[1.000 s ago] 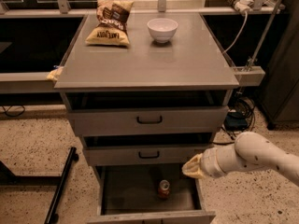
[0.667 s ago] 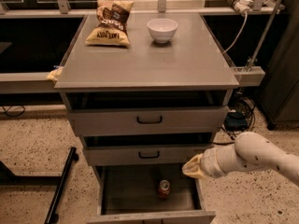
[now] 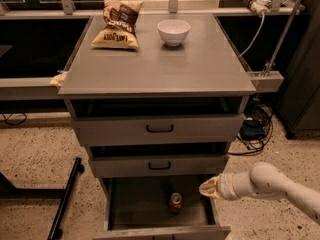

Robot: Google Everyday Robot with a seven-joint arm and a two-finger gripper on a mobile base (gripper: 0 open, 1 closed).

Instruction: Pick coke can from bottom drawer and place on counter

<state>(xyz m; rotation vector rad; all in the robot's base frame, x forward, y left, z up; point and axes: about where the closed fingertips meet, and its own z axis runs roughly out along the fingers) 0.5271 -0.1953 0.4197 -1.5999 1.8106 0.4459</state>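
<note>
Zero done: coke can (image 3: 175,202) in open bottom drawer (image 3: 140,204).
Claw (image 3: 207,188): below counter (image 3: 160,69) front-right corner, grip closed.
Left: grab, place.

My gripper (image 3: 206,188) shows pale yellow, sitting just above the right edge of the bottom drawer (image 3: 140,206), on my cream-white arm (image 3: 265,183). The drawer's floor is flat, dull grey. The coke can (image 3: 175,203) is red with a silvery top. The two upper drawers (image 3: 110,132) are grey too, with black handles (image 3: 160,128). The counter (image 3: 160,66) is plain matte grey. The bowl (image 3: 173,31) is white. The snack bag (image 3: 118,24) is brown up top, yellow below, with dark lettering. The floor (image 3: 35,154) is beige, speckled dark.
</note>
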